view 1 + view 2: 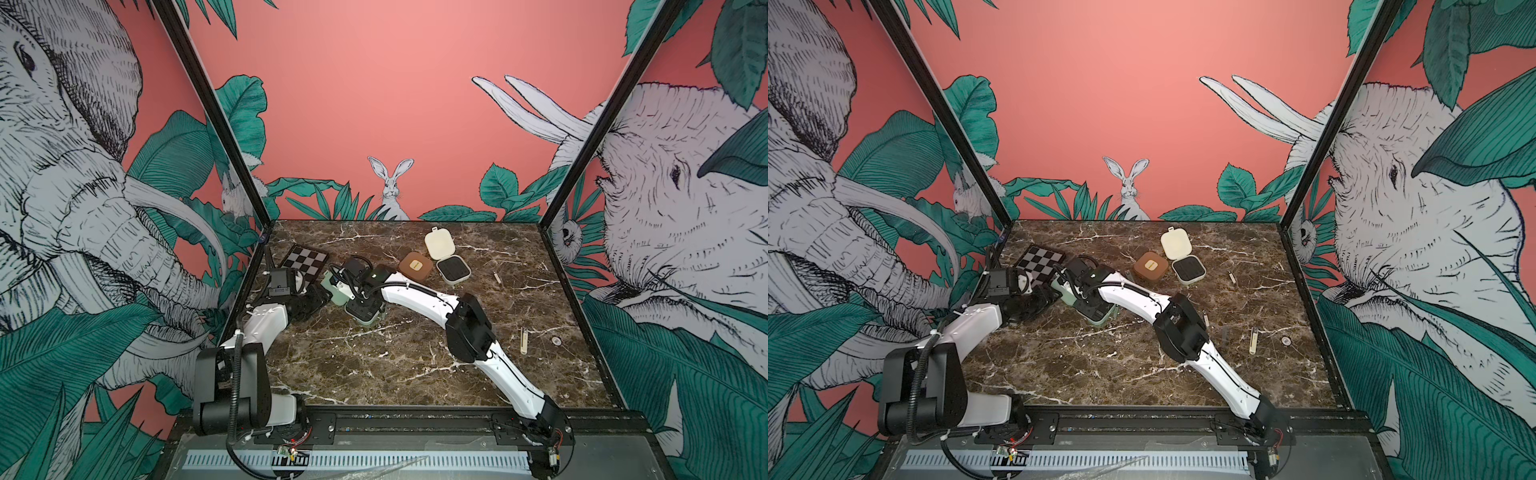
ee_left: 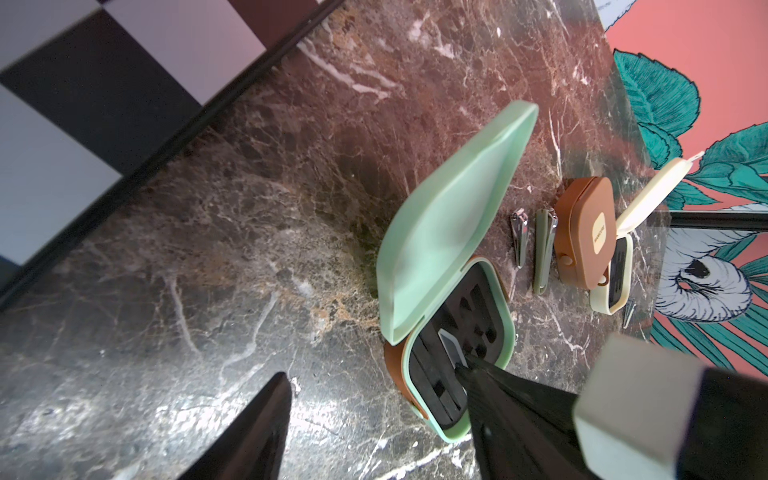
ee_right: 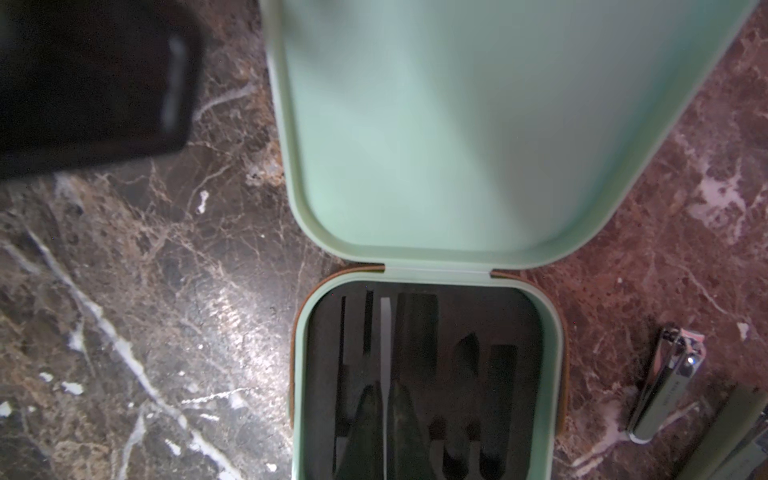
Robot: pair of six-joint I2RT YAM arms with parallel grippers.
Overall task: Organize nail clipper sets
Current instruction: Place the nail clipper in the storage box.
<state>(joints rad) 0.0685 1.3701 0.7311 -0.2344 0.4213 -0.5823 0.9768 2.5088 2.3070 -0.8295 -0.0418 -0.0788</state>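
Left gripper (image 1: 311,303) gapes empty just beside the mint green case (image 3: 555,357), which lies lid-open on the worktop (image 1: 374,374). Over its black insert (image 3: 457,316), the right gripper (image 3: 386,399) pinches a slim pale tool (image 3: 386,332), likely slotting it home. Next: press it gently along its slot, let go, then fetch the chrome clipper (image 3: 665,382) lying beside the case.

A staged robot test booth: printed jungle walls with elephants and a rabbit (image 1: 390,183), black frame posts (image 1: 214,112), a marble-patterned table (image 1: 374,374), a checkerboard (image 1: 305,259), and robot arms (image 1: 415,293) bolted to a front rail (image 1: 415,419).
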